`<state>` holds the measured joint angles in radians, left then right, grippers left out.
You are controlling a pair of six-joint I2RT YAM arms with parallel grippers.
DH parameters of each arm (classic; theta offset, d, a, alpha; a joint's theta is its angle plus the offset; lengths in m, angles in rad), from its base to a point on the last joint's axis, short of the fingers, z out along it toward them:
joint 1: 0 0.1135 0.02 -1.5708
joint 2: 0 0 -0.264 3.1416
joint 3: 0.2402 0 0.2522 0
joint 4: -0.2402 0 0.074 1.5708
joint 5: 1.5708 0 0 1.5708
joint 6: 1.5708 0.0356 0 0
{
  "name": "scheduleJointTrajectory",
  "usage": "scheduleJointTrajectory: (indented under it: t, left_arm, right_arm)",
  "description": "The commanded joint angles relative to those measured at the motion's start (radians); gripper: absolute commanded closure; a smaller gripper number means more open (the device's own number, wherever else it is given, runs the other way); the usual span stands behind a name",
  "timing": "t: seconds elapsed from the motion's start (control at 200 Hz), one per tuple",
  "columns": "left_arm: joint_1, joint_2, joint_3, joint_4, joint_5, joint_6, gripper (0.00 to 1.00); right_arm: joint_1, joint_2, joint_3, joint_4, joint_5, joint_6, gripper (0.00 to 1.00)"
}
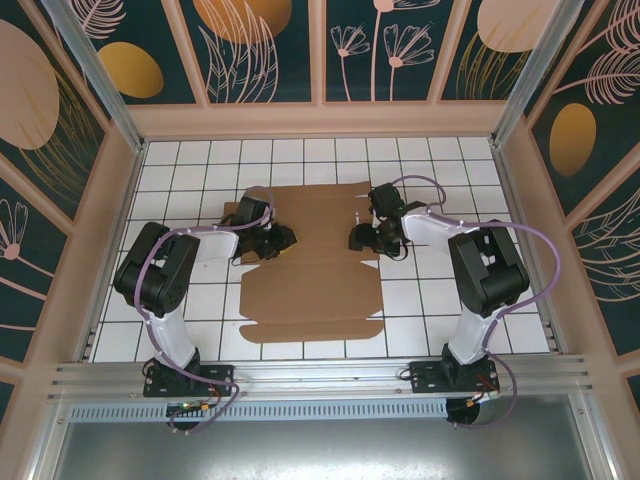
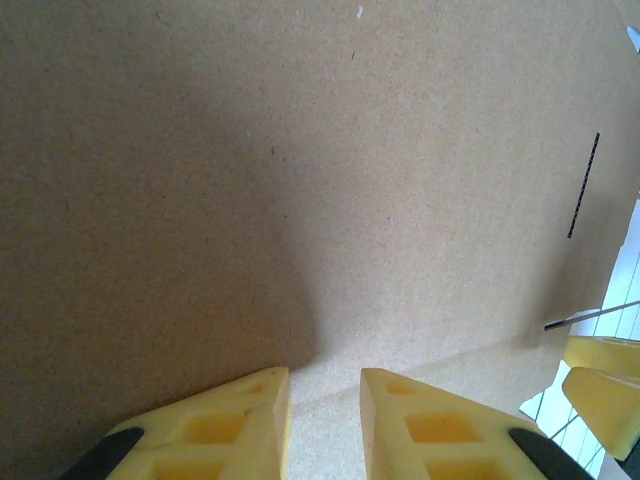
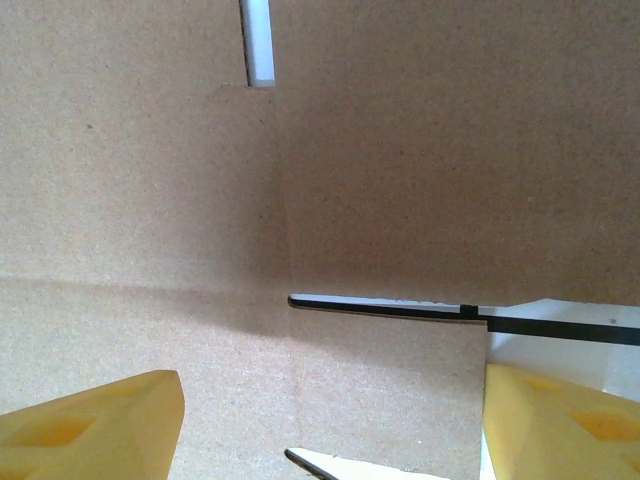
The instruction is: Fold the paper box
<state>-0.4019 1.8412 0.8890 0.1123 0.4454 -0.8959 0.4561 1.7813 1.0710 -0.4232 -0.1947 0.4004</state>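
left end effector [image 2: 325, 378] near paper box [image 2: 300, 170]

No readable text, labels, brands or numbers anywhere I can see. The paper box [image 1: 310, 260] is plain brown cardboard, nothing printed on the faces my wrist cameras see. The wall panels [image 1: 265, 50] carry only leaf and flower artwork, no lettering.
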Motion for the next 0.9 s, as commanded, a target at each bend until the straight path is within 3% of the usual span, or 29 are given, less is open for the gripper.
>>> scheduleJointTrajectory:
  t: [0.0,0.335,0.896]
  left_arm:
    - [-0.012,0.052,-0.033,-0.077,-0.034,0.014,0.74]
    - [-0.012,0.053,-0.029,-0.077,-0.037,0.016,0.74]
    - [-0.012,0.058,-0.032,-0.078,-0.037,0.017,0.74]
  right_arm:
    - [0.022,-0.018,0.029,0.008,-0.141,0.026,0.23]
    - [-0.039,-0.121,-0.047,0.1,-0.336,0.111,0.24]
    - [-0.005,-0.027,-0.093,0.244,-0.382,0.169,0.24]
